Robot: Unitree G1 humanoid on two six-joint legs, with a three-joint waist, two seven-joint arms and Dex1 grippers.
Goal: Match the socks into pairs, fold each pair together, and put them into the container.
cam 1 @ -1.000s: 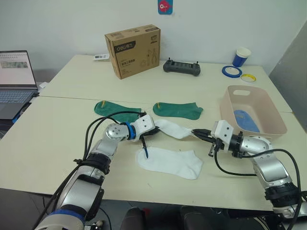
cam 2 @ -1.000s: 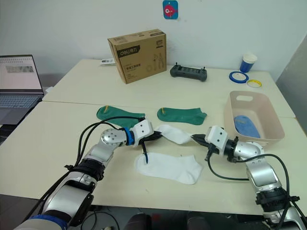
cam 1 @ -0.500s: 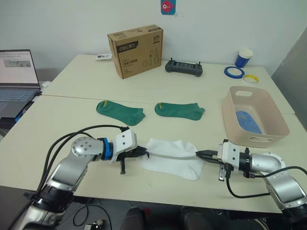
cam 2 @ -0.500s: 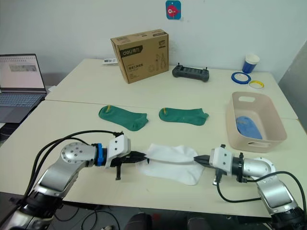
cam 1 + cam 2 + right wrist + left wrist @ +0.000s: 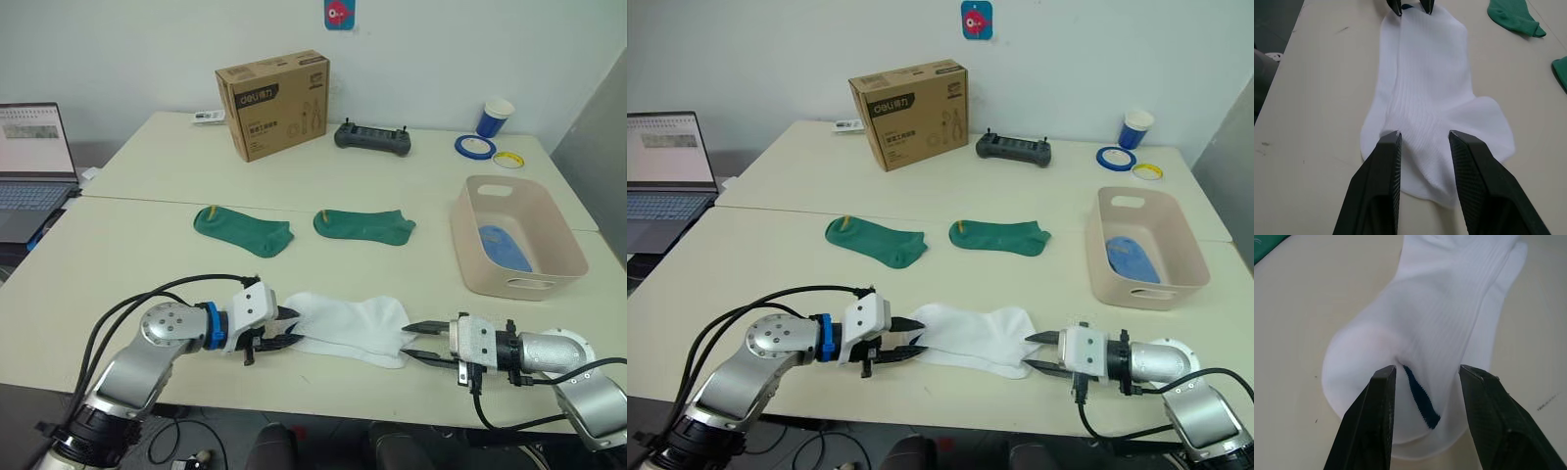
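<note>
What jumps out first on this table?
Two robot grippers, the left gripper and the right gripper, sit open at opposite ends of the white socks stacked near the table's front edge. Behind lie two dark green socks, and the pink container holds something blue.

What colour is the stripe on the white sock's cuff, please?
Dark blue stripe; it shows best in the left wrist view.
</note>
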